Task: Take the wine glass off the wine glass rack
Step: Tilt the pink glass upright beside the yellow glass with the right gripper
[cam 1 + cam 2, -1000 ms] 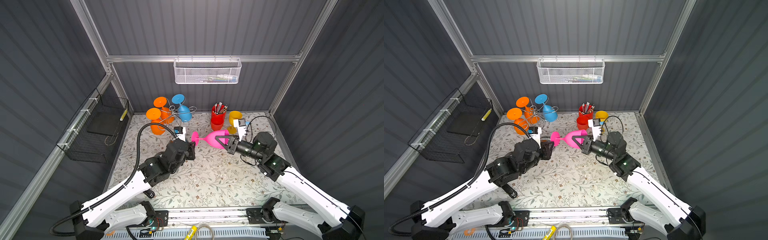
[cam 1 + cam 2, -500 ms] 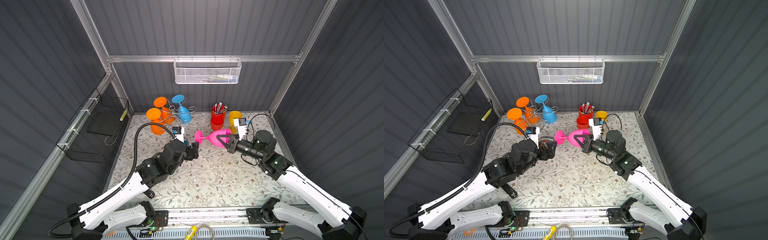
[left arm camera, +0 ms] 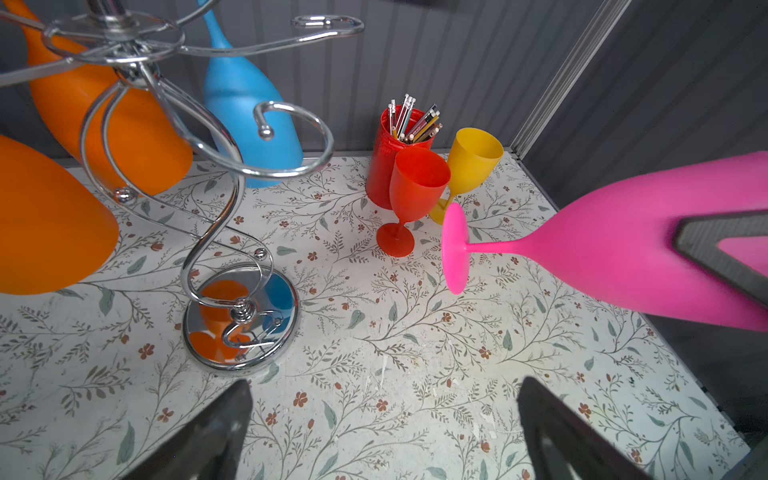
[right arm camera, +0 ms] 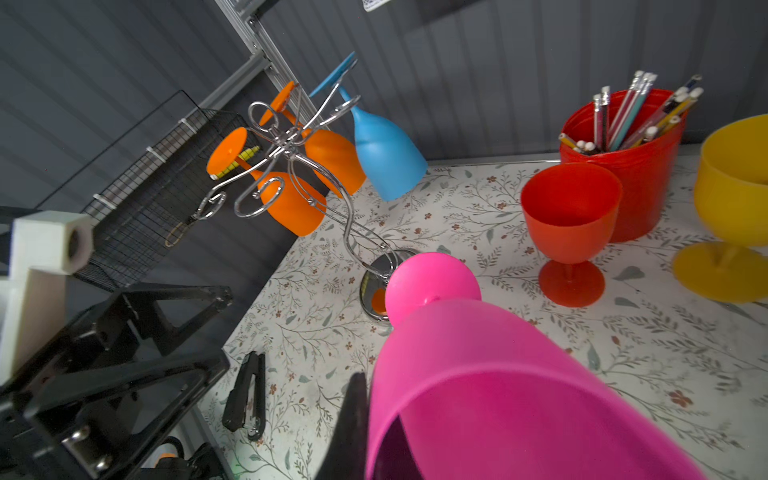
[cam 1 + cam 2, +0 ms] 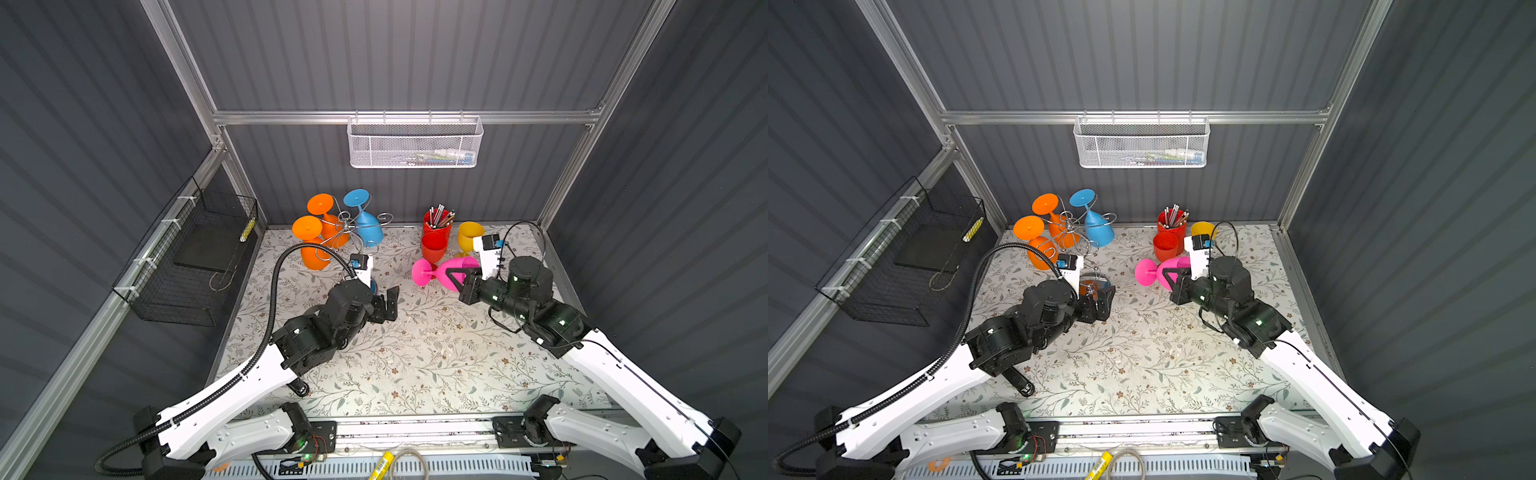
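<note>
Finds the pink wine glass [image 5: 442, 271] clear of the wine glass rack [image 5: 347, 228] and well apart from it, held sideways in the air above the counter [image 5: 415, 353] with its foot toward the rack. Notes the right tool [image 5: 457, 277] clamped on the bowl wall at the rim. Notes the left tool [image 5: 385, 305] spread wide and empty, near the rack's mirror base.

Judges removal done; leaves at most setting the glass down.

Records two orange glasses [image 5: 316, 257] and a blue glass [image 5: 369, 228] hanging on the rack. Records a red glass [image 5: 433, 245], a yellow glass [image 5: 469, 237] and a red pencil pot [image 5: 432, 224] near the pink foot: likely obstruction to placement there. Records a black stapler [image 4: 247, 395] on the counter beneath the left arm.
</note>
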You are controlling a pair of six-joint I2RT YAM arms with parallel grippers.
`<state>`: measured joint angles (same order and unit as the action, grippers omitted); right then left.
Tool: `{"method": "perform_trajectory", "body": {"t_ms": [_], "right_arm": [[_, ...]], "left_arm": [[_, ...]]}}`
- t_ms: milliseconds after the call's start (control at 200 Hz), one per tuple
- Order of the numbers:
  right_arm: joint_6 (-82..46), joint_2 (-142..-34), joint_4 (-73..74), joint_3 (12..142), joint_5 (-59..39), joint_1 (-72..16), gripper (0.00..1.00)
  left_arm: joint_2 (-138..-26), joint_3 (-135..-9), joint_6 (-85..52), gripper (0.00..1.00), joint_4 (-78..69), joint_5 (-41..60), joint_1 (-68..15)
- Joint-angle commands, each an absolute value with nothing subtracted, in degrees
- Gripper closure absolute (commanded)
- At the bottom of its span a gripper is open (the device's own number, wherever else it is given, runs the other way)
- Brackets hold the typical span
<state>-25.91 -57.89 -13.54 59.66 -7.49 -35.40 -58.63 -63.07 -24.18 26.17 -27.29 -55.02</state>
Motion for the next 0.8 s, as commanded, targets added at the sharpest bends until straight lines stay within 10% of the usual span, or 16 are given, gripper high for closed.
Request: {"method": "perform_trajectory", "body": {"t_ms": [0,790], "right_arm": [[-21.64,-59.37,-19.08,63.16,-3.70,-35.47,1.00],[-13.76,-73.97,-37.17,76.43,8.56,-35.46,1.00]], "left_arm": [[-58.70,-67.99,-17.68,0.00,27.28,-26.84,-54.93],[-53.33,-65.50,13.05,0.00,24.29,-21.07,-54.85]]}}
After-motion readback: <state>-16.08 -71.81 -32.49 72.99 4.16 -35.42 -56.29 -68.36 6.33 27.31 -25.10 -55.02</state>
